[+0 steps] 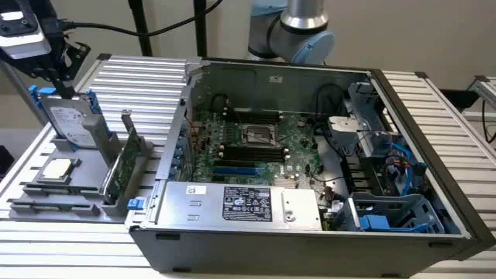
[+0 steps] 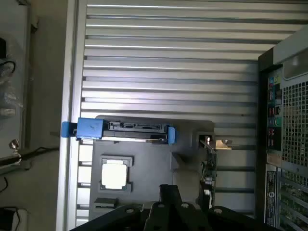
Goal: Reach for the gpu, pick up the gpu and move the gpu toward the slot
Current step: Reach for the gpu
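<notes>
Hand (image 1: 64, 87) is hovering upper left over hard drive (image 1: 68, 122), fingers together; gpu (image 1: 125, 165) is standing upright in grey rack (image 1: 46, 204)

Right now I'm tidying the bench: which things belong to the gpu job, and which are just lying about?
Job:
gpu, standing upright
blue slot
gripper, over the hard drive

Lying about:
hard drive
processor
power supply

Hangs in the upper left of the exterior view with the gripper (image 1: 62, 84) pointed down and its dark fingers pressed together. Stands at top centre with a silver-and-blue arm joint (image 1: 298, 32), well apart from the gripper.
</notes>
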Controlling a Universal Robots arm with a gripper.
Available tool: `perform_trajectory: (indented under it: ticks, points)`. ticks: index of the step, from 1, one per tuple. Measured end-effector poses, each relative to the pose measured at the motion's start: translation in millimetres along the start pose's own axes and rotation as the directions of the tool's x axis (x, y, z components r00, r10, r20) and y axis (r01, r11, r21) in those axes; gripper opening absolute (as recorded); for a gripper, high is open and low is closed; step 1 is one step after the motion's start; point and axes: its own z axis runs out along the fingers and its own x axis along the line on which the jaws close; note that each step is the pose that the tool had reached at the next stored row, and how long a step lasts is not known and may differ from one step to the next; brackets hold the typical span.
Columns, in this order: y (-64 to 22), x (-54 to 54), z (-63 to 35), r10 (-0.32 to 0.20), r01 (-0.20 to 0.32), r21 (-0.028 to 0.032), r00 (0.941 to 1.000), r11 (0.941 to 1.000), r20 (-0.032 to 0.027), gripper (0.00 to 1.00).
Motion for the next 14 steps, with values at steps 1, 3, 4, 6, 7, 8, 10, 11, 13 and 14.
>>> perform_trajectory:
  ticks: [1,3,4,6,7,8,10,11,13,14]
  points:
    - [0.0,0.0,0.0,0.000,0.000,0.0000,1.0000,1.0000,0.0000,0.11]
    - [0.0,0.0,0.0,0.000,0.000,0.0000,1.0000,1.0000,0.0000,0.11]
    - [0.0,0.0,0.0,0.000,0.000,0.0000,1.0000,1.0000,0.0000,0.11]
    - [0.0,0.0,0.0,0.000,0.000,0.0000,1.0000,1.0000,0.0000,0.11]
    - [0.0,0.0,0.0,0.000,0.000,0.0000,1.0000,1.0000,0.0000,0.11]
    - [0.0,0.0,0.0,0.000,0.000,0.0000,1.0000,1.0000,0.0000,0.11]
    - [0.0,0.0,0.0,0.000,0.000,0.0000,1.0000,1.0000,-0.0001,0.11]
    - [0.0,0.0,0.0,0.000,0.000,0.0000,1.0000,1.0000,0.0000,0.11]
    - [-0.1,-0.1,0.1,0.000,0.000,0.0001,1.0000,1.0000,-0.0001,0.11]
    - [-0.5,-0.5,0.3,0.000,0.000,0.0001,1.0000,1.0000,-0.0002,0.11]
